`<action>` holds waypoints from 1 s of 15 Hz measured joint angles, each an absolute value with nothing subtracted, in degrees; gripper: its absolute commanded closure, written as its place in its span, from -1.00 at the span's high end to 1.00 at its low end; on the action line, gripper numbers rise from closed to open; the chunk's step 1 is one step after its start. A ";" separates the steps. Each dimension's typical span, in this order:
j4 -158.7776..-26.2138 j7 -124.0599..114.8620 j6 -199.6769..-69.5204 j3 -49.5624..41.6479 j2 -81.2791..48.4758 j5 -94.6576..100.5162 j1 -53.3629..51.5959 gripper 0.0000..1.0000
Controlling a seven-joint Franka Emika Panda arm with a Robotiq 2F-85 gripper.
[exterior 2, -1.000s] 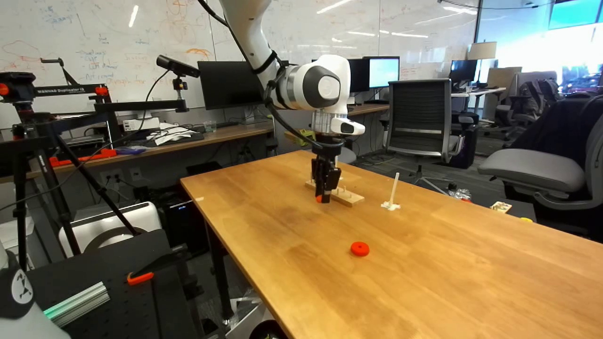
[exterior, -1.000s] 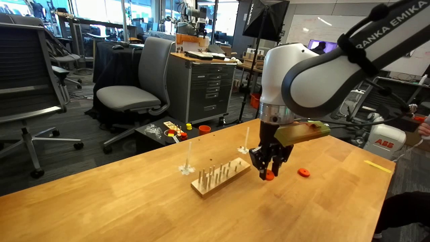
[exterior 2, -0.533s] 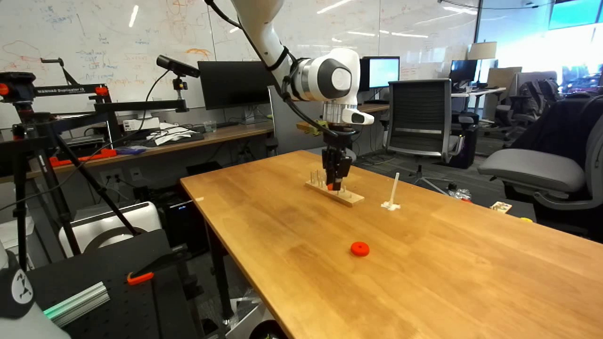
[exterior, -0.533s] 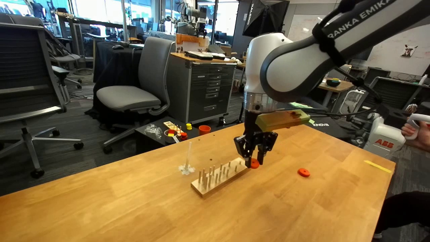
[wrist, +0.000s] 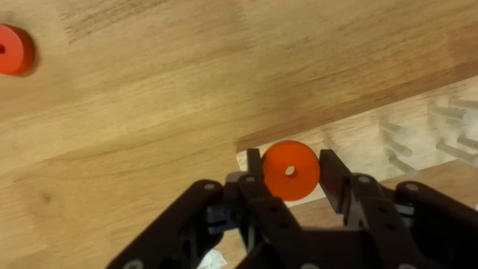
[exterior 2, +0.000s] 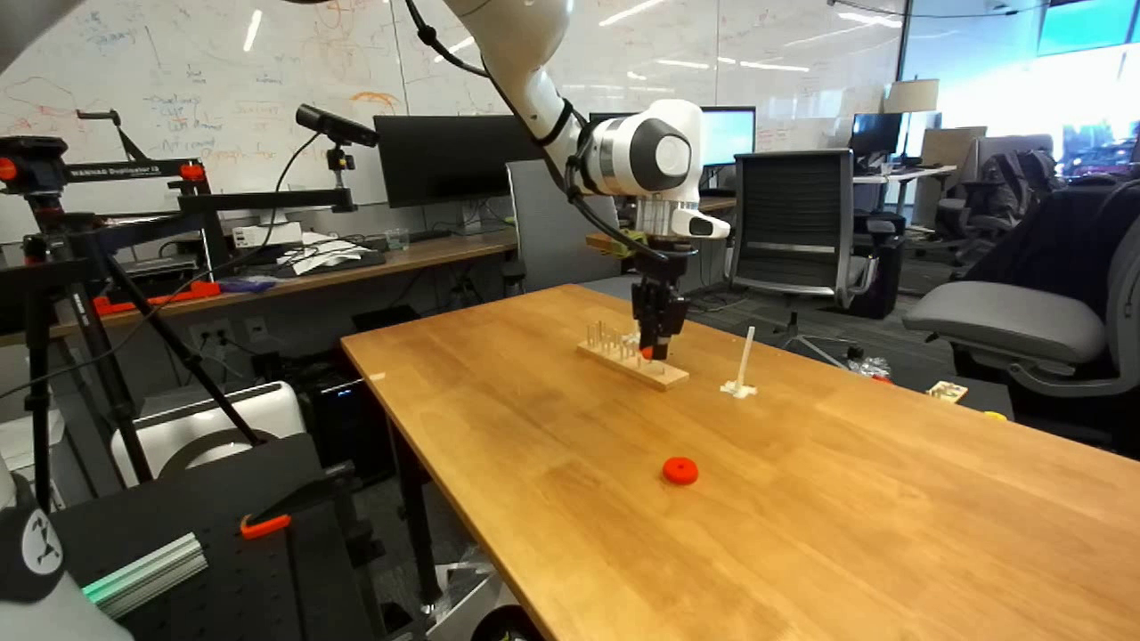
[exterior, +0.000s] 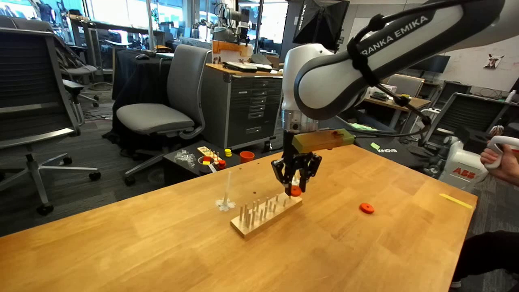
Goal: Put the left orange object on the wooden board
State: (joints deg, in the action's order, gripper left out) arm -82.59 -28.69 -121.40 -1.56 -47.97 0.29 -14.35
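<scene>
In an exterior view, wooden peg board point(exterior: 271, 219) sits flat on the worktop point(exterior: 162, 243). Jaws grip the holed orange disc point(exterior: 296, 191) over the board's far right end; board contact unclear. Second orange disc point(exterior: 367, 208) lies farther right on the worktop.

Scribbled whiteboard point(exterior 2: 223, 85); bright windows point(exterior: 115, 12); dark carpet point(exterior: 89, 196); grey chair point(exterior: 184, 77) beside drawer cabinet point(exterior: 256, 117).

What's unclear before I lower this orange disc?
Wrist view: most of what's under the round orange disc, hidden by it.
Wrist view: pale wooden peg board, cut off at right edge.
In an exterior view: part of the disc, hidden by the black two-finger gripper.
Both exterior views: any gap under the disc, too small to tell.
</scene>
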 measured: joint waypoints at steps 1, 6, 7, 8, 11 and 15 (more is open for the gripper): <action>-81.54 -28.67 -120.94 -1.56 -48.65 0.29 -14.16 -0.65; -77.10 -28.22 -119.20 -1.51 -51.50 0.22 -13.31 -0.65; -76.34 -27.95 -118.88 -1.48 -52.00 0.22 -13.13 -0.65; -75.60 -27.56 -118.55 -1.40 -52.49 0.19 -12.93 -0.65; -72.74 -23.91 -116.88 -0.73 -54.34 -0.52 -11.86 -0.65; -67.51 -17.60 -113.45 0.58 -57.75 -1.54 -9.53 -0.65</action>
